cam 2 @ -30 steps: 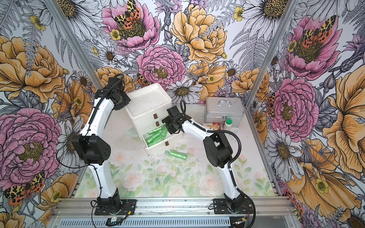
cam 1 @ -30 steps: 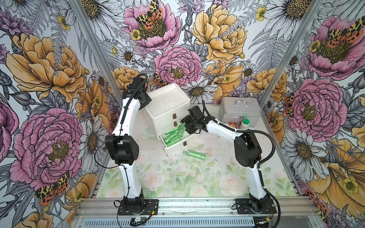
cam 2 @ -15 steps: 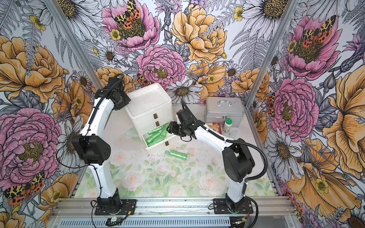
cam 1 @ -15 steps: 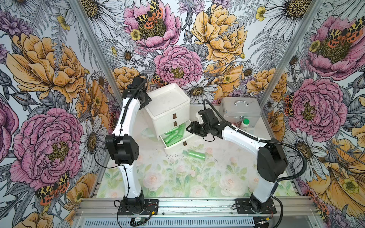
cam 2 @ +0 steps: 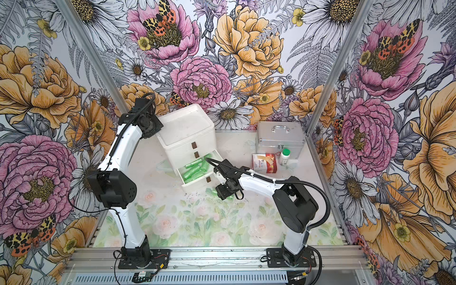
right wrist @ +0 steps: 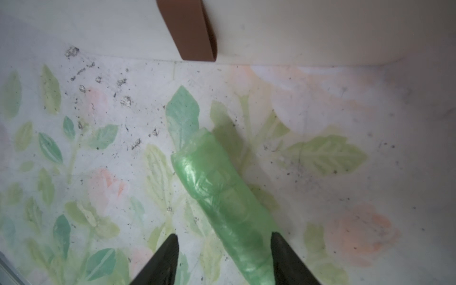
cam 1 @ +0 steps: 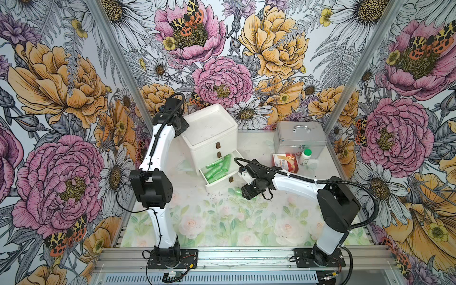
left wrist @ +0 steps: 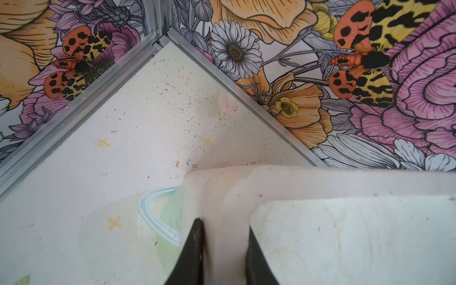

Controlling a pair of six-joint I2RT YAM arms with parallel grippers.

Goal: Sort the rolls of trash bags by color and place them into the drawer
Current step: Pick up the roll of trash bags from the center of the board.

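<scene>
Green roll (right wrist: 217, 187) between right pincer (right wrist: 223, 235) tips, clearest from the wrist

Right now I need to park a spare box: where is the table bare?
Bare: the near table strip between left arm base and right arm base, and the gap between white drawer unit and silver case. Crowded: before the open drawer, where the right gripper straddles a green roll, and around the red box and green-capped bottle.
</scene>
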